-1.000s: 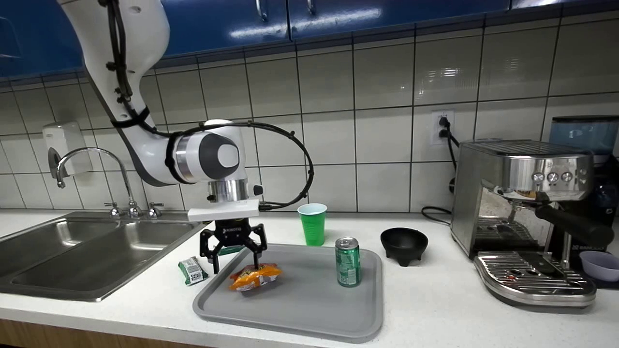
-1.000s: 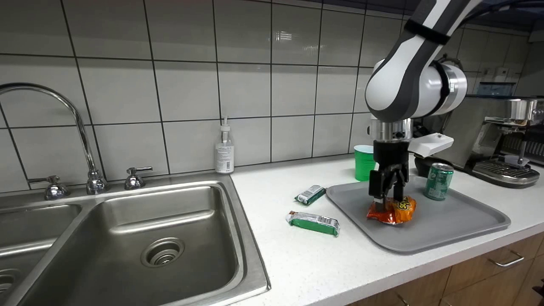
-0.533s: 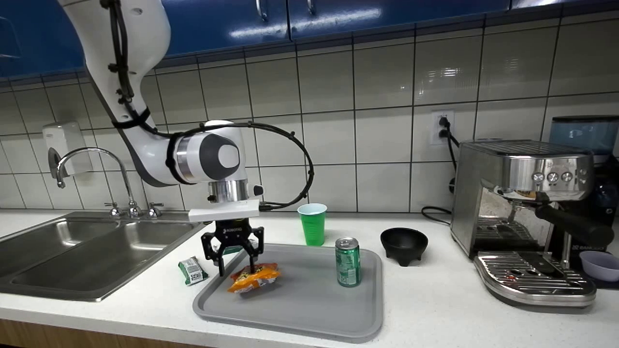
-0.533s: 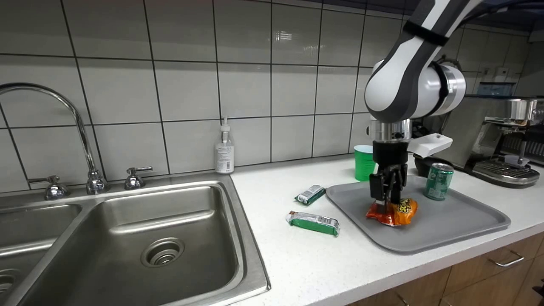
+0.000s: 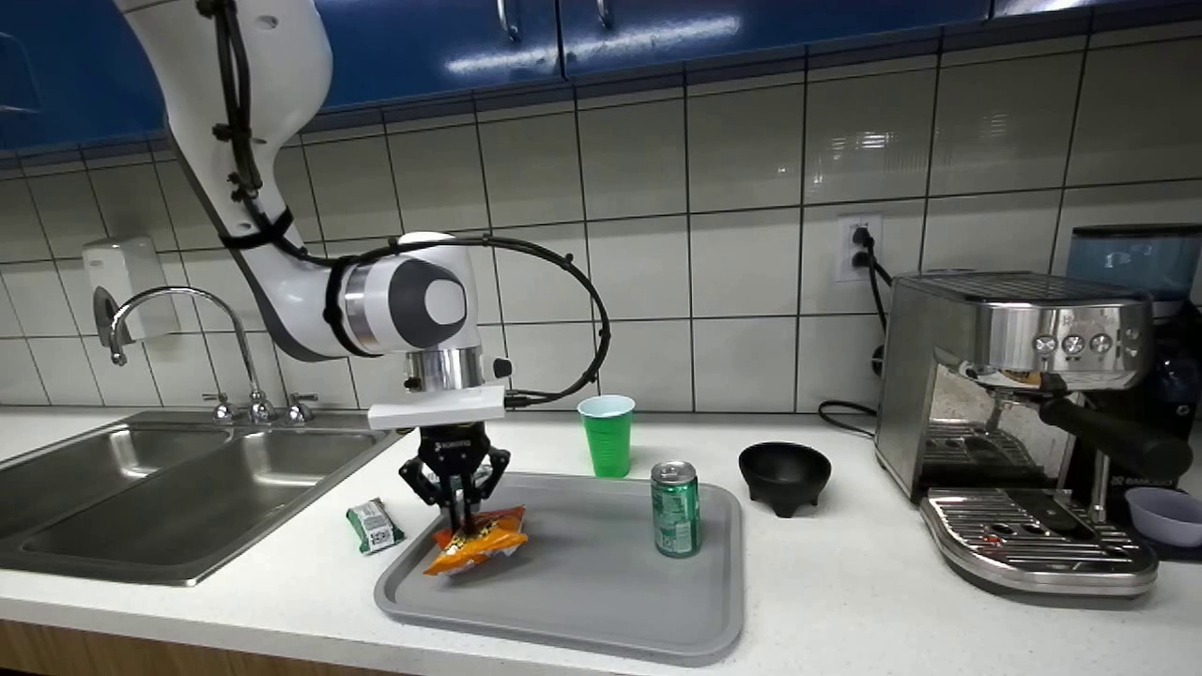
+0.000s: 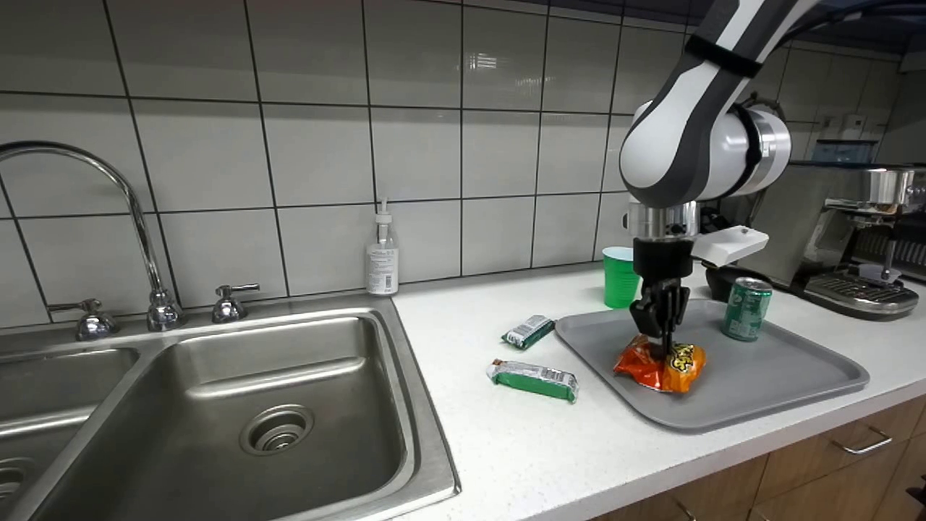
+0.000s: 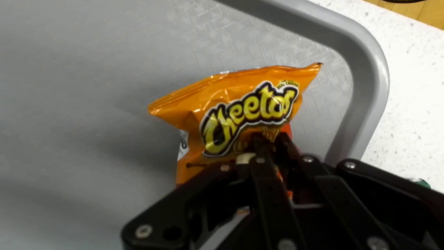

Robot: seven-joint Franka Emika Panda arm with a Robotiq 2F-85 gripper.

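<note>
The gripper (image 5: 462, 528) pinches the snack bag (image 7: 242, 114) on the tray (image 5: 610, 601), near one corner. In the wrist view, the gripper itself conceals part of the bag. In an exterior view, the can (image 6: 747, 311) partly conceals the bowl (image 6: 718, 282).

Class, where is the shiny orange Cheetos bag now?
In an exterior view, the bag is at the left end of the grey rectangular tray, pinched by the black claw.
</note>
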